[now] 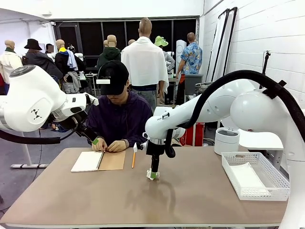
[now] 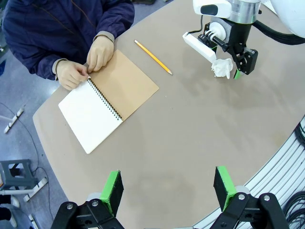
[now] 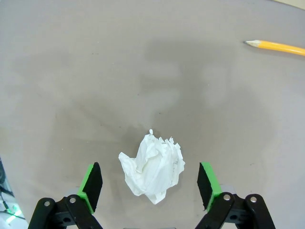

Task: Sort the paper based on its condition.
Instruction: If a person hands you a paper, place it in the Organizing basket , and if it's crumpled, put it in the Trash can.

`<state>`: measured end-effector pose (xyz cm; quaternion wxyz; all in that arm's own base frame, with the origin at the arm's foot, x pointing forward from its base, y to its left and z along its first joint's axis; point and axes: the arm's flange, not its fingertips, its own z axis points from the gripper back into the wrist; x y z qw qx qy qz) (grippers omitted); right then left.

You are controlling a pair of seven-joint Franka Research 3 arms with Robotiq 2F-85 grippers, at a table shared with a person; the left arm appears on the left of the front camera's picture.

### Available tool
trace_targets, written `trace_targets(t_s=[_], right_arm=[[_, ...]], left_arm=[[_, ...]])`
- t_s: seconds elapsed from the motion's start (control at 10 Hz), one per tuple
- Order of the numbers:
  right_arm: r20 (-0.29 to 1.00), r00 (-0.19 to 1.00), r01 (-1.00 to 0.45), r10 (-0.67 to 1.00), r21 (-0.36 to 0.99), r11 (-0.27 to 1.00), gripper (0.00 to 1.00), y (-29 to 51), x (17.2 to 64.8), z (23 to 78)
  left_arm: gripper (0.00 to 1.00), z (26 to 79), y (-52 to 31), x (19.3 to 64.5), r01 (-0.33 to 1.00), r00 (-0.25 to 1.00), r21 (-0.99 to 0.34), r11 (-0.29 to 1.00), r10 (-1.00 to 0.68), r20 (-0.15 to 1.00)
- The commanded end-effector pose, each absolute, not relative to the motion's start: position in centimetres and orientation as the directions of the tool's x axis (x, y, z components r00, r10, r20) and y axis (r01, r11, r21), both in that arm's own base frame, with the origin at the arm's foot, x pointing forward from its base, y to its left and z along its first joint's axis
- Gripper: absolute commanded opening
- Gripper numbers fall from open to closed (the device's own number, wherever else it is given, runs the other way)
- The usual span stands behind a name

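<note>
While both claws gape empty, one crumpled paper ball sits between the right claw fingers; one pencil lies nearby.

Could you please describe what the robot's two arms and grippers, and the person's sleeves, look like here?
Both arms are glossy white with rounded joints; a thick black cable loops over the right one. Each gripper, the left gripper and the right gripper, has black linkage fingers tipped with bright green pads. The person's sleeves are dark navy, with lighter cuffs.

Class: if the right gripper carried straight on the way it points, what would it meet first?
The crumpled paper ball, lying on the table between the open right gripper's pads; then, probably, the tabletop itself.
</note>
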<state>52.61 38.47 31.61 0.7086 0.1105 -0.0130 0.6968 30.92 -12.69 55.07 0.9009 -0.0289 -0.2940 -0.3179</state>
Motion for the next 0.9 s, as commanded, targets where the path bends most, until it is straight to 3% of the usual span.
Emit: trace_targets(t_s=[0.0, 0.4, 0.5, 0.7, 0.8], right_arm=[[0.145, 0.023, -0.989, 0.989, 0.145, 0.002, 1.0, 38.84, 53.34, 31.39], [0.148, 0.034, -0.985, 0.988, 0.175, 0.007, 1.0, 39.12, 53.5, 30.92], [0.143, 0.043, -0.984, 0.989, 0.178, 0.017, 0.8, 39.11, 53.64, 30.85], [0.131, 0.058, -0.982, 0.99, 0.187, 0.033, 0.75, 39.08, 53.68, 30.79], [0.139, 0.059, -0.983, 0.989, 0.181, 0.033, 0.55, 39.01, 53.8, 30.8]], left_arm=[[1.0, 55.05, -12.5, 30.96, 0.589, 0.629, 0.13, 0.798, -0.553, 0.546], [1.0, 55.05, -12.5, 30.96, 0.589, 0.629, 0.13, 0.798, -0.553, 0.546], [1.0, 55.05, -12.5, 30.96, 0.589, 0.629, 0.13, 0.798, -0.553, 0.546], [1.0, 55.05, -12.5, 30.96, 0.589, 0.629, 0.13, 0.798, -0.553, 0.546], [1.0, 55.05, -12.5, 30.96, 0.589, 0.629, 0.13, 0.798, -0.553, 0.546]])
